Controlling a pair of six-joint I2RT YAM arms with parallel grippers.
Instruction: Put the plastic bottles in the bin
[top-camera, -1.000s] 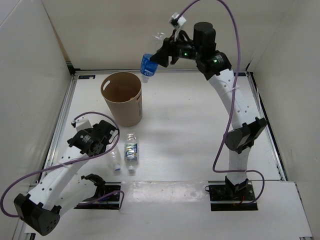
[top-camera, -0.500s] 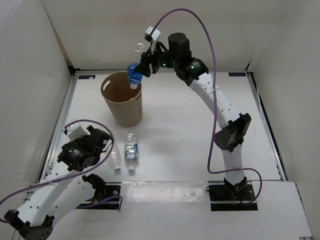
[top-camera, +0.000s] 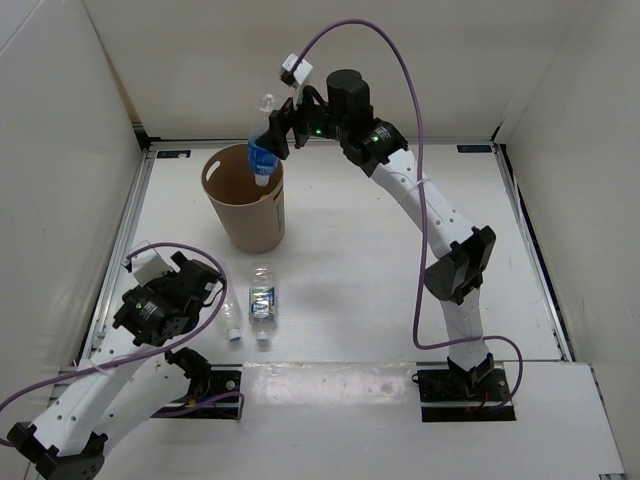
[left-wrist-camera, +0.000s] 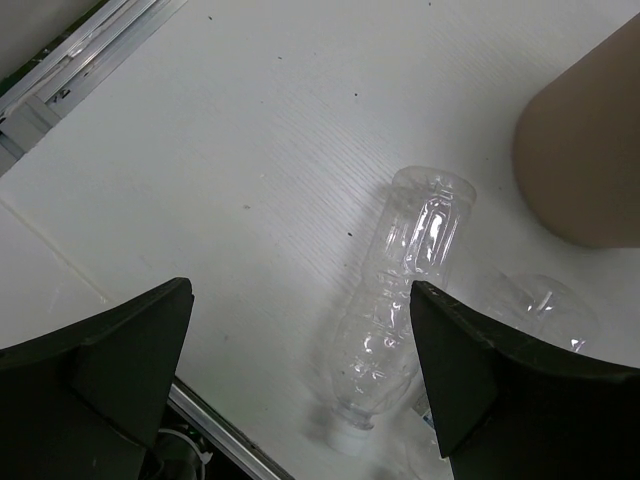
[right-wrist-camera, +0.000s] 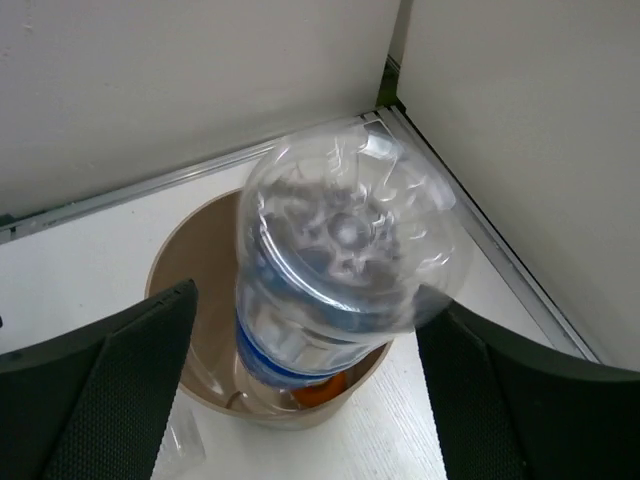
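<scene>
Right gripper has its jaws spread, and the blue-label bottle sits loose between them, cap-down over the bin in the top view's upper left. I wouldn't pull away until it drops past the rim. Left gripper hangs wide open above the plain clear bottle.

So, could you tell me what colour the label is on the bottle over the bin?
Blue, on the bottle over the bin; clearest from the top external view.
</scene>
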